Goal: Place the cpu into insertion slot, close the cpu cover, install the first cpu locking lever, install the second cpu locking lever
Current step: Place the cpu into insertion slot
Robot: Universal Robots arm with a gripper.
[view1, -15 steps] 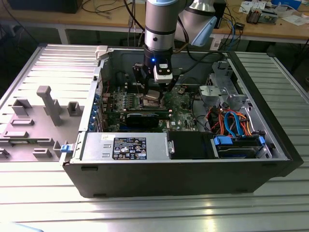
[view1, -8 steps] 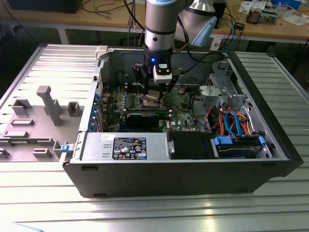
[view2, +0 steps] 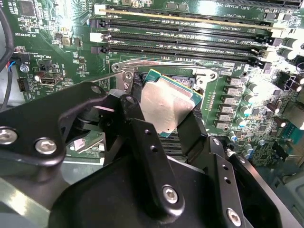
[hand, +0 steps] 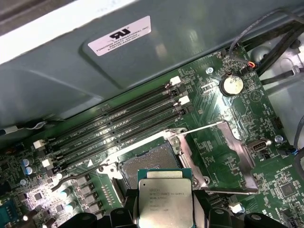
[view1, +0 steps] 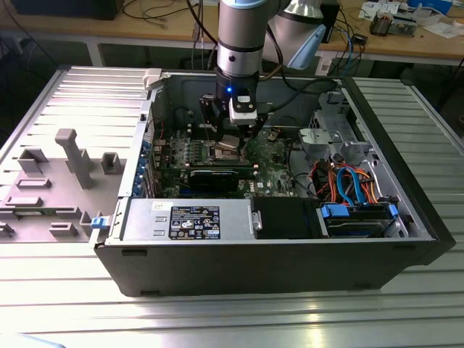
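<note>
Black fingers (view2: 137, 133) of the hand (view2: 161, 111) are clamped on opposite edges of the cpu (view2: 166, 100), holding it just over the insertion slot (hand: 149, 164), whose dark centre lies bare. Beside the slot the cpu cover (hand: 237, 152) lies swung open. Long memory slots (hand: 118, 126) run along the slot's far side. In the exterior view, the slot's board sits inside an open computer case (view1: 254, 268) on the desk (view1: 217, 322).

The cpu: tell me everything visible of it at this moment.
The cpu is a flat square chip with a dull silver-grey metal top bearing print, on a green base whose edge shows around it. The gripper clamps it between black fingers on two opposite sides. It hangs over the insertion slot, tilted in the second wrist view, apparently not yet seated.
</note>
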